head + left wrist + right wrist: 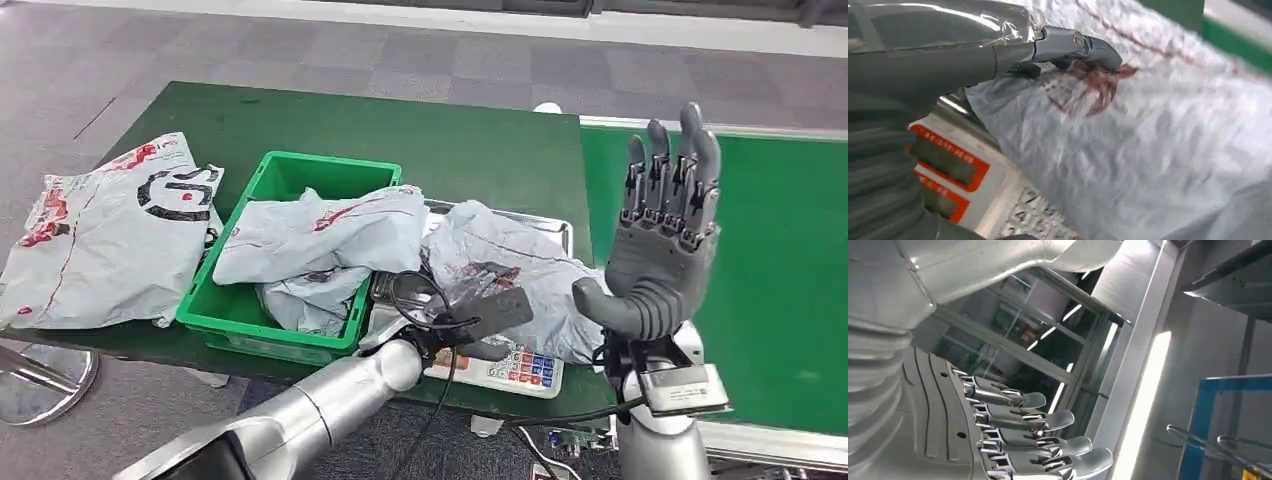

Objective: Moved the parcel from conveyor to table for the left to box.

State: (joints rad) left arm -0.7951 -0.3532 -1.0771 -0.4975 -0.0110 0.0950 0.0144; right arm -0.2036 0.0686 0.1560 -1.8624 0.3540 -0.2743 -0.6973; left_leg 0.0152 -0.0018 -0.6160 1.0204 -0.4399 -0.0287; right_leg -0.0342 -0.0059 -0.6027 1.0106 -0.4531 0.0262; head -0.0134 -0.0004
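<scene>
— Silver forearm closest to us, that's the left one, reaching up over the tabletop (480,140) edge. What's its left hand (478,312) doing?

— Resting on the parcel (500,262), the crumpled grey bag lying across the scale (505,368). In the left wrist view a fingertip (1100,52) presses the red print on the bag. Whether it has a real grip yet, I cannot tell; the fingers lie mostly flat.

— So the parcel is already off the conveyor (780,250)?

— Yes, it sits on the scale beside the green bin (262,322), probably set there so the left side can reach it and drop it in. That bin already holds two grey bags, and another big bag (105,230) lies flat further left.

— And the right hand (660,235)?

— Raised upright above the conveyor's near edge, palm toward us, fingers straight and apart, holding nothing. I'd judge it's lifted clear to leave the left arm room.

— Next step?

— Closing on the slippery film without it sliding off the scale.
</scene>
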